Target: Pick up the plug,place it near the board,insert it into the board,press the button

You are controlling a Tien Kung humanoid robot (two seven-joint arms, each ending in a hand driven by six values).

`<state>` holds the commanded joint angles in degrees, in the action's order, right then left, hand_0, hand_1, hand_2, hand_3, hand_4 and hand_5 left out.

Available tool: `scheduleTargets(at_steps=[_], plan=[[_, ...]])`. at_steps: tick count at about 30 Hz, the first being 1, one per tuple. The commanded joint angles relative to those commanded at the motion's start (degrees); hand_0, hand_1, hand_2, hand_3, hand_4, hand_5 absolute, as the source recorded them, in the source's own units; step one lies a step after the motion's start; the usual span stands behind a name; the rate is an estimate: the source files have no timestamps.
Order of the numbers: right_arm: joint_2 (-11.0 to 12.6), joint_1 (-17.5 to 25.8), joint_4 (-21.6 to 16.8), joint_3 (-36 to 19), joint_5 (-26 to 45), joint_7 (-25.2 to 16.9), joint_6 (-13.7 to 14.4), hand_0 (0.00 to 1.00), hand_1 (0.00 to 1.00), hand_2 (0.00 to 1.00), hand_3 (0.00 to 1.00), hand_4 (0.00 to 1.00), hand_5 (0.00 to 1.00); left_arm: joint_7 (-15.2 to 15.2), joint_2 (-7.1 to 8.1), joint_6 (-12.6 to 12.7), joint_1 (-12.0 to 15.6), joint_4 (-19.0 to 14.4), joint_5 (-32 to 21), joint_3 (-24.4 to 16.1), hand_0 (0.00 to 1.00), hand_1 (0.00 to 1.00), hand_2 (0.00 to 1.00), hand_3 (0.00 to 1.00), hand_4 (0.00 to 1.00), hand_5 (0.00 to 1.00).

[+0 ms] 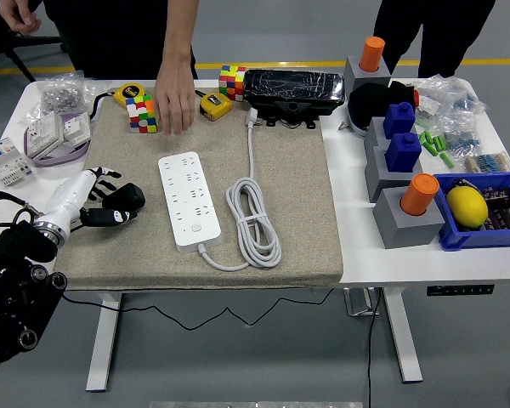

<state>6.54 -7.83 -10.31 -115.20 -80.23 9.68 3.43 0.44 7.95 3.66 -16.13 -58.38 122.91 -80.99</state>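
On the mat's left side:
Plug: the black plug (126, 197) lay on the grey mat (297, 212), left of the board.
Left hand: the left hand (99, 197) lay just beside the plug, dark fingers (115, 218) loosely spread around its near side; whether they gripped it could not be told.
Board: the white power strip (187, 198) lay mid-mat, its white cable (253, 223) coiled to its right.
Person: a person's hand (175, 98) rested on the mat's far edge, beside a Rubik's cube (140, 113) and a yellow tape measure (214, 104).
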Motion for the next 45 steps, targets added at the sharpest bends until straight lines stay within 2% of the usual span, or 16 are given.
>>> scheduleTargets(at_steps=[1, 7, 8, 12, 13, 37, 38, 45], plan=[[0.0, 0.0, 0.0, 0.0, 0.0, 0.0, 0.0, 0.831, 0.806, 0.781, 0.809, 0.998, 0.998, 0.0, -0.02, 0.1, 0.0, 0.0, 0.0, 0.0, 0.432, 0.534, 0.568, 0.695, 0.998, 0.226], [0.1, -0.1, 0.0, -0.1, -0.1, 0.0, 0.1, 0.831, 0.806, 0.781, 0.809, 0.998, 0.998, -0.2, -0.06, 0.4, 0.0, 0.1, 0.2, 0.1, 0.432, 0.534, 0.568, 0.695, 0.998, 0.226], [0.1, -0.1, 0.0, -0.1, -0.1, 0.0, 0.1, 0.831, 0.806, 0.781, 0.809, 0.998, 0.998, -0.2, -0.08, 0.5, 0.1, 0.1, 0.3, 0.1, 0.418, 0.528, 0.549, 0.657, 0.998, 0.222], [0.1, -0.1, 0.0, 0.0, 0.0, 0.0, 0.1, 0.831, 0.806, 0.781, 0.809, 0.998, 0.998, -0.3, -0.09, 0.7, 0.0, 0.0, 0.5, 0.1, 0.418, 0.528, 0.549, 0.657, 0.998, 0.222], [0.1, -0.1, 0.0, 0.0, 0.0, 0.0, 0.1, 0.831, 0.806, 0.780, 0.809, 0.998, 0.998, -0.3, -0.08, 0.8, 0.0, 0.0, 0.6, 0.1, 0.404, 0.514, 0.533, 0.627, 0.998, 0.223], [0.1, -0.2, 0.0, -0.4, 0.1, -0.1, 0.1, 0.832, 0.806, 0.781, 0.809, 0.998, 0.998, -1.1, -0.77, 3.3, -0.2, 1.7, 1.7, 0.4, 0.403, 0.529, 0.520, 0.606, 0.998, 0.225], [0.1, -0.2, 0.0, -0.4, 0.1, -0.1, 0.1, 0.832, 0.806, 0.780, 0.809, 0.998, 0.998, -1.1, -0.79, 3.4, -0.2, 1.8, 1.8, 0.4, 0.368, 0.493, 0.480, 0.538, 0.998, 0.209], [0.1, -0.2, 0.0, -0.5, 0.1, -0.2, 0.0, 0.832, 0.806, 0.781, 0.809, 0.998, 0.998, -1.5, -0.78, 4.9, -0.3, 2.3, 2.6, 0.5, 0.345, 0.474, 0.463, 0.512, 0.998, 0.206]])
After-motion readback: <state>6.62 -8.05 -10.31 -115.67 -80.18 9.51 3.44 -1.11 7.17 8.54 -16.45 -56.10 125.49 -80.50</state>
